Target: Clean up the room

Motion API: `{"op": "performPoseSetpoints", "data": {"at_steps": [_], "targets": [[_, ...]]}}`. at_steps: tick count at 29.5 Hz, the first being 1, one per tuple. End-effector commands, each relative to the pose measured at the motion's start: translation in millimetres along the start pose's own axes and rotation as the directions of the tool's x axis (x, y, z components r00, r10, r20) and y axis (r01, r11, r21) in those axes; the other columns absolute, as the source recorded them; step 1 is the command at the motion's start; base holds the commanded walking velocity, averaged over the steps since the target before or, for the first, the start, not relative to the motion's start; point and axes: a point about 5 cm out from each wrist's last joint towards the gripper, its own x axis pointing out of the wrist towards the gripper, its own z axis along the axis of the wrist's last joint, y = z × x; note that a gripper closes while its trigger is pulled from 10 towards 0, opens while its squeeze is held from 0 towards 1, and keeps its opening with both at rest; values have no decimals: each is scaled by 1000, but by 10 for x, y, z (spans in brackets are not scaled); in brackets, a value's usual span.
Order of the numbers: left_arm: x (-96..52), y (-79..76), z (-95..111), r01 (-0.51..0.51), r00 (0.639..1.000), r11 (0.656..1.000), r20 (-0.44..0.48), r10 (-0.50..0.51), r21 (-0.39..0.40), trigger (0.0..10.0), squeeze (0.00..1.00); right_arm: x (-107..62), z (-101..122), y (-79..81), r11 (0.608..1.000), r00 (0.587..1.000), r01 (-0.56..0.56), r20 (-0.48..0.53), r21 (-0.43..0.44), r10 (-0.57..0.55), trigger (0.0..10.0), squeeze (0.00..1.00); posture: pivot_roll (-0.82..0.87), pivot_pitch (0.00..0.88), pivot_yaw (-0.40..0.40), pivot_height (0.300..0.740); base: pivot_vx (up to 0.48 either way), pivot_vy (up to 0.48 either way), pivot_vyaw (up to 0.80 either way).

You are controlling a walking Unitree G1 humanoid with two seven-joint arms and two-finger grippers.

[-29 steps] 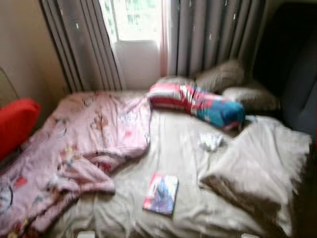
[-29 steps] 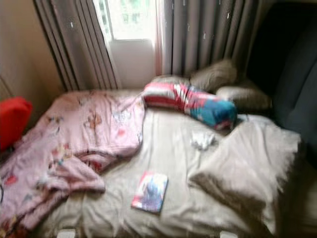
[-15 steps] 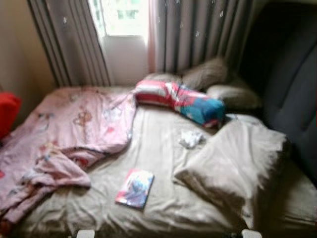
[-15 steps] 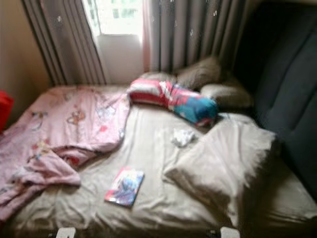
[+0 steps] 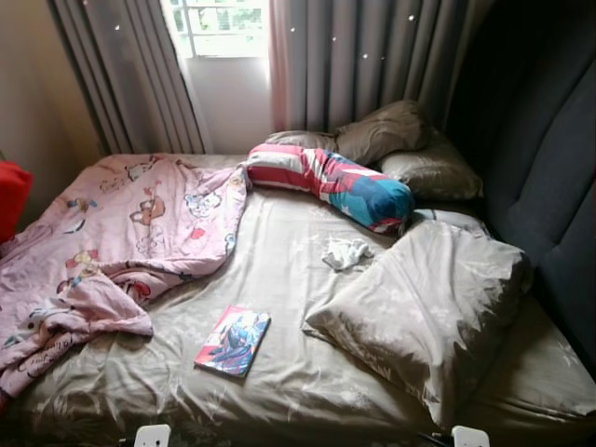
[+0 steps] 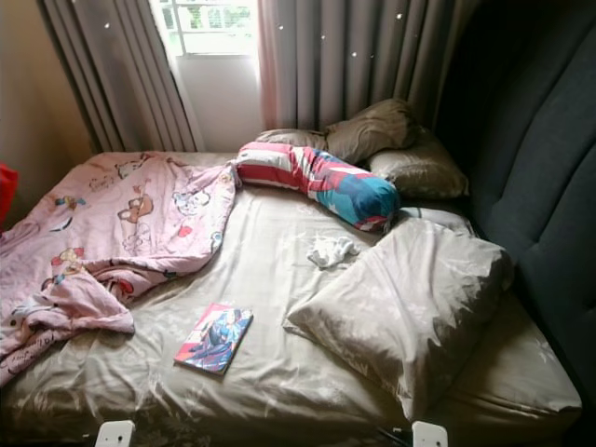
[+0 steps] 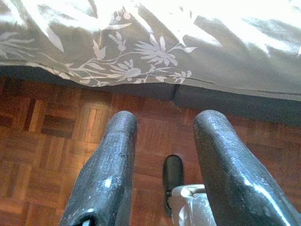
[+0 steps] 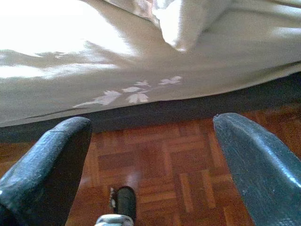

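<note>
Down low, the left gripper [image 7: 162, 141] hangs with fingers spread and empty over the parquet floor [image 7: 47, 136], just before the bed [image 5: 279, 270] edge. The right gripper [image 8: 150, 155] is also spread wide and empty above the same floor. Well above and ahead of both, on the sheet, lie a book [image 5: 233, 341], a crumpled white cloth [image 5: 345, 251], a big pillow [image 5: 428, 307], a striped bolster [image 5: 331, 184] and a pink blanket [image 5: 112, 242].
</note>
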Motion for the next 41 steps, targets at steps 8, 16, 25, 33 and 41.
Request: {"op": "performPoseSetpoints", "data": {"at_steps": [8,16,25,33,41], "targets": [[47,24,347,9,987,999,160,-3,-38,10000,0,13,79,45,1000,999,-25,46,2,25,10000,0,19,23,-12,740,0,0,300],[61,-29,686,62,949,998,309,-57,-5,10000,0,40,281,70,999,990,-41,133,5,40,10000,0,19,24,-14,740,0,0,0],[43,-103,775,88,923,996,376,-84,8,10000,0,47,443,86,998,976,-56,212,-5,55,10000,0,15,28,-21,740,249,0,0],[45,-163,840,100,910,995,403,-96,12,10000,0,52,515,144,998,968,-63,245,-9,63,10000,0,13,30,-23,740,344,0,0],[43,-191,884,107,902,994,419,-109,26,10000,0,57,555,190,997,964,-70,256,-17,73,10000,0,17,27,-22,740,349,0,0]]}}
